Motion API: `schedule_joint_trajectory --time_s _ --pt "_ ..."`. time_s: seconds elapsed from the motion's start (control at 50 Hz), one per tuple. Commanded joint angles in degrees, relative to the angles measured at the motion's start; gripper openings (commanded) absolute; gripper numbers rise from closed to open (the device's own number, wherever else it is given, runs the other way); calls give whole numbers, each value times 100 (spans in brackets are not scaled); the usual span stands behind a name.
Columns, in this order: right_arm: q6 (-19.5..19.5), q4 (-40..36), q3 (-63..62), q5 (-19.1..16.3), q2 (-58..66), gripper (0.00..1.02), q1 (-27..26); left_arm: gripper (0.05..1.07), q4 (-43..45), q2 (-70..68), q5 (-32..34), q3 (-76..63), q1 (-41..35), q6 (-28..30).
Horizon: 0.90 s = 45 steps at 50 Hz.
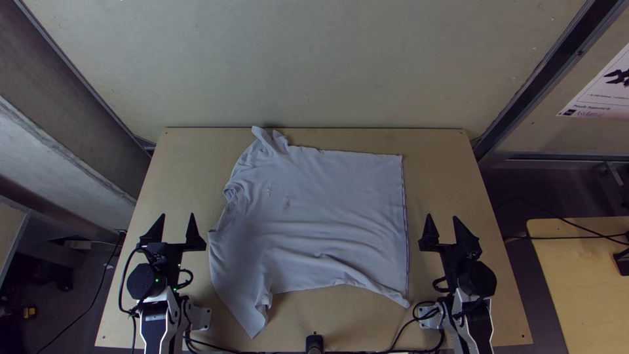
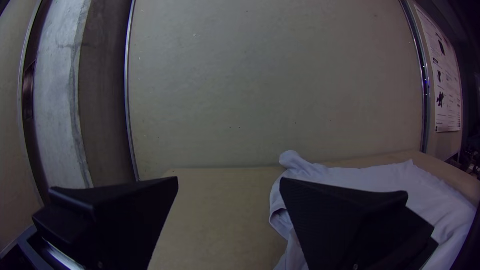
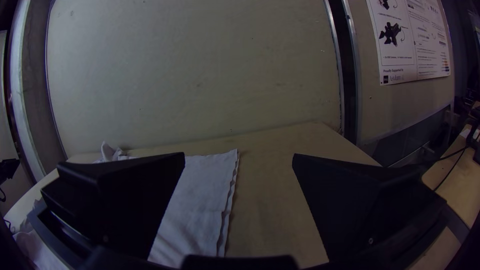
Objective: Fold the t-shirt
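Observation:
A pale lilac-grey t-shirt (image 1: 321, 216) lies spread on the table, its hem along the right side, the neck at the left. One sleeve is crumpled at the back left; the other points toward the near edge. Left of the shirt my left gripper (image 1: 177, 223) stands open, apart from the cloth. My right gripper (image 1: 441, 225) is open to the right of the hem, also holding nothing. In the left wrist view, the left gripper (image 2: 229, 182) has the shirt (image 2: 385, 179) partly behind one finger. In the right wrist view, the right gripper (image 3: 238, 157) has the shirt (image 3: 195, 210) partly behind one finger.
The light wooden table (image 1: 458, 170) has bare strips on both sides of the cloth. A pale wall (image 1: 314, 65) rises behind its far edge. Black cables (image 1: 406, 328) run along the near edge, and a second table (image 1: 580, 275) stands at the right.

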Motion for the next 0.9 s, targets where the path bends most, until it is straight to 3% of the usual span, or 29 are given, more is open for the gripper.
schedule_joint_trajectory --time_s 0.0,0.32,0.42,0.56,0.88 --pt "84 87 -88 28 -25 99 16 103 -152 -47 11 -237 30 -85" --pt "-21 -168 9 -69 -34 99 34 103 -213 -56 -164 -237 21 -85" --pt "-101 105 -44 -69 -34 99 7 103 -196 -56 -173 -237 47 -15" --pt "-531 113 220 -60 -25 99 -28 103 -178 -56 -173 -140 118 82" --pt "-971 342 1152 -60 107 99 -107 103 -398 -29 -147 765 74 64"
